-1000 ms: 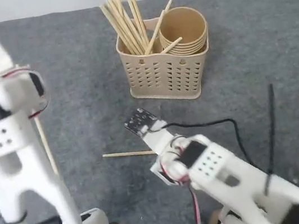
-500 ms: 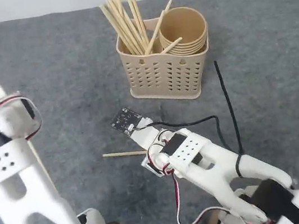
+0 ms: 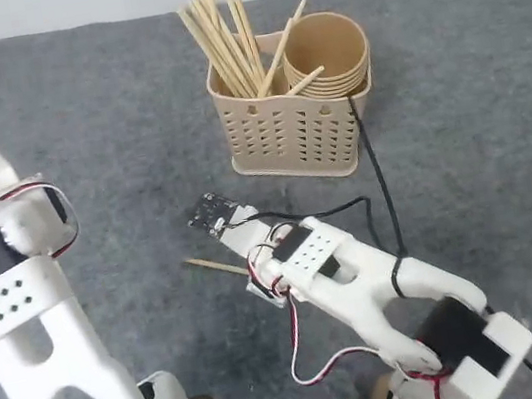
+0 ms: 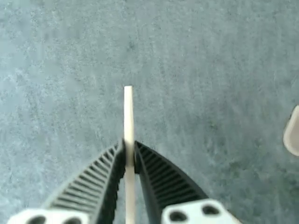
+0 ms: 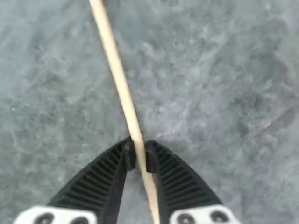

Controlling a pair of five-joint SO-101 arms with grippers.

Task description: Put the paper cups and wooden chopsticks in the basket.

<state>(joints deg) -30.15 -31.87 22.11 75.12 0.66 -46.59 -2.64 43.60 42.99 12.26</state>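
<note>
The loose chopstick (image 5: 117, 79) sat just in front of the basket (image 3: 292, 140), and we found the right gripper (image 5: 139, 156) clamped on it, the ribbed black jaws pinching the stick while most of its length ran out past the tips. We could not tell whether it rested on the grey carpet (image 3: 469, 76) or hung just above it. A second chopstick (image 4: 128, 116) was pinched the same way in the left gripper (image 4: 129, 151), jaws nearly together, with its blunt end poking out ahead over the carpet. That arm stood at the left side of the table, well apart from the basket. The basket itself, beige and perforated, stood at the far middle of the table. We saw a bundle of chopsticks (image 3: 221, 40) leaning upright in its left part and a stack of paper cups (image 3: 326, 53) nested in its right part. A black cable (image 3: 377, 182) ran from the right arm up towards the basket.
</note>
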